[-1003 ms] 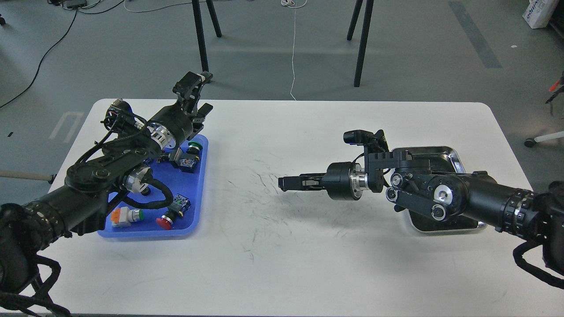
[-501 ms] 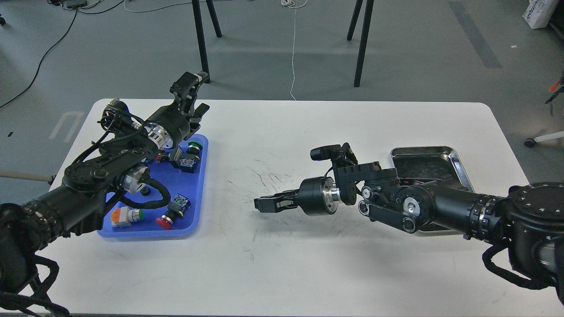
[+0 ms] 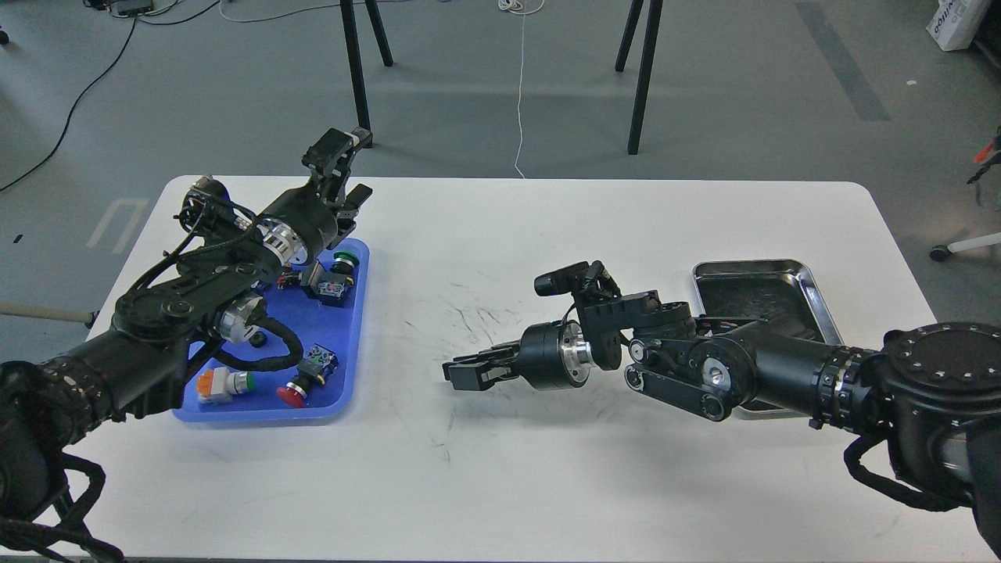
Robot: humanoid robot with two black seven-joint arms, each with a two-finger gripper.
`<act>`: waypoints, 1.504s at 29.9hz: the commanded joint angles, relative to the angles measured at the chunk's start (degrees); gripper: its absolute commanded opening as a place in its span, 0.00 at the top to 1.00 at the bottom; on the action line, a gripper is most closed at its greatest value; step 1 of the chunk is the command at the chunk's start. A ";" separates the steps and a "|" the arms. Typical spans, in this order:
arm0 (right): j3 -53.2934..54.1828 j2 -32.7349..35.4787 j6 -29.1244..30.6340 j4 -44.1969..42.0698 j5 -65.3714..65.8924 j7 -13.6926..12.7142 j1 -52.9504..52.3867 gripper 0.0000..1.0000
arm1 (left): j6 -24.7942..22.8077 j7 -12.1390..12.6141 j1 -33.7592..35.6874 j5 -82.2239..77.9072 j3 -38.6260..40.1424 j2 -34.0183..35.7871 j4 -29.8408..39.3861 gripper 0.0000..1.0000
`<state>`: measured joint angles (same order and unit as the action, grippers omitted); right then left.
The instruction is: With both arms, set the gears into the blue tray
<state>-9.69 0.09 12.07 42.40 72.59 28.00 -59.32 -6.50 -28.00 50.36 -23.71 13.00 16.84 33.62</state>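
Observation:
The blue tray point(image 3: 361, 297) sits at the table's left, under my left arm. A small black round piece point(image 3: 257, 339), seemingly a gear, lies in it beside the arm's silver joint. My left gripper point(image 3: 351, 203) hovers over the tray's far edge; it is dark and I cannot make out its fingers' state. My right gripper point(image 3: 460, 374) is low over the middle of the table and points left toward the blue tray. Its fingers are close together, and I see nothing between them.
Several push-button switches lie in the blue tray: a green one point(image 3: 345, 261), a red one point(image 3: 294, 396) and an orange and green one point(image 3: 223, 385). A steel tray point(image 3: 751, 288) sits at the right behind my right arm. Black stand legs rise beyond the table's far edge.
My right arm has shifted a little left and nearer, over the table's middle. My left gripper has shifted slightly left.

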 commanded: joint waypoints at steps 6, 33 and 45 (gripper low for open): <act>-0.06 -0.09 -1.35 -1.61 0.00 0.00 0.52 0.91 | 0.00 0.00 0.00 0.07 0.00 -0.05 0.04 0.00; 3.71 -0.09 -2.40 -5.56 -2.98 0.00 2.28 0.08 | 0.00 0.00 -0.17 -0.72 -0.08 0.12 0.04 0.00; 28.14 -0.09 -16.02 -19.02 -27.83 0.00 1.41 0.05 | 0.26 0.00 -0.17 -7.74 -0.17 -0.32 0.04 0.00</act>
<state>13.08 0.00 -0.42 24.30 54.61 28.00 -56.52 -6.49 -28.00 50.02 -27.87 12.83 16.78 33.65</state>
